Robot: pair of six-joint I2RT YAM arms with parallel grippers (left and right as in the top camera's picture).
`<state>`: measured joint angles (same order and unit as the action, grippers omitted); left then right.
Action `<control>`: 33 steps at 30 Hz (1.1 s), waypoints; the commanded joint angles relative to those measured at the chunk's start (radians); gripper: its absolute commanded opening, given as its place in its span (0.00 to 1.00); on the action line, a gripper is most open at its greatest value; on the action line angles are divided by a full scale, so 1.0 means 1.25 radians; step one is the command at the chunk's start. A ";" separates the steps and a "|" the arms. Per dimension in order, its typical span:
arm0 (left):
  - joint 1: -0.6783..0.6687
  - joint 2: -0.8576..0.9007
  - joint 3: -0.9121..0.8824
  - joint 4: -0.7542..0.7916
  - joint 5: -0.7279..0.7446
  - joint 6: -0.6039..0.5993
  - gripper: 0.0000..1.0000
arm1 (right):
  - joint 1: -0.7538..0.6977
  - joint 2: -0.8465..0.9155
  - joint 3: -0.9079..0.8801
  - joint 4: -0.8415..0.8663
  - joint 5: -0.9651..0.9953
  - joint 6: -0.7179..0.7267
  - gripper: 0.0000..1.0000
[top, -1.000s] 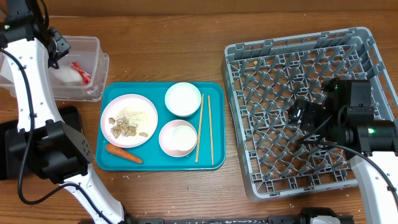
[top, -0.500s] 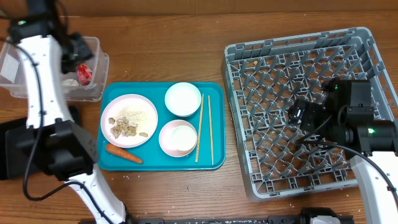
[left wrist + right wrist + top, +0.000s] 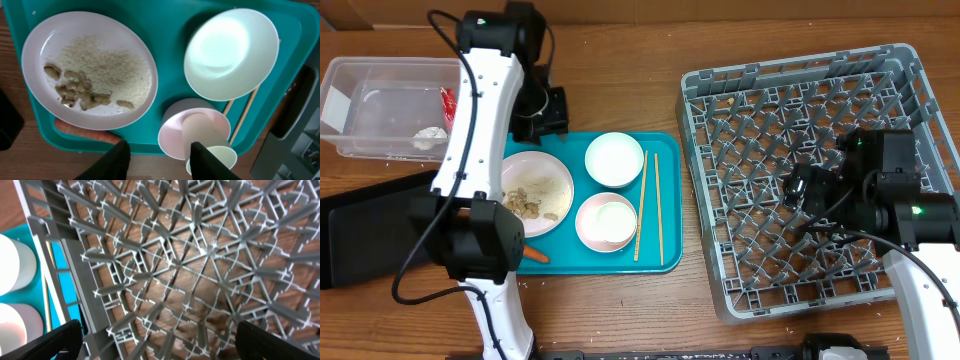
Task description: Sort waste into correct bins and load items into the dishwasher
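Left claw (image 3: 160,150), fingers apart and empty, hovers over the teal tray (image 3: 170,15). The carrot (image 3: 85,135) lies at the plate's (image 3: 75,22) six o'clock. Best to straddle its narrow width. Right claw (image 3: 160,345) gapes, empty, over the rack (image 3: 200,255).

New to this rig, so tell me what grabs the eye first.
The teal tray at centre stands out, holding a plate of beige food bits, a white bowl, a pink bowl and chopsticks. To its right the big grey dish rack holds no dishes. At top left, a red wrapper lies in the clear tub.
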<state>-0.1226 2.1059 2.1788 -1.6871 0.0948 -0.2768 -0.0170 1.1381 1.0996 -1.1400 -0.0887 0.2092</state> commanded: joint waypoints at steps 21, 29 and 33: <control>-0.196 -0.552 -0.526 0.081 -0.172 -0.215 0.64 | 0.007 -0.006 0.018 -0.126 0.111 0.007 1.00; -0.196 -0.500 -0.692 0.296 0.012 -0.138 0.66 | 0.007 -0.006 0.018 -0.119 0.112 0.007 1.00; -0.196 -0.442 -0.723 0.345 0.008 -0.138 0.65 | 0.007 -0.006 0.018 -0.120 0.112 0.007 1.00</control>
<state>-0.3691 1.5120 1.2972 -1.2858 0.0616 -0.4709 -0.0170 1.1381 1.0996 -1.2942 0.0376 0.2100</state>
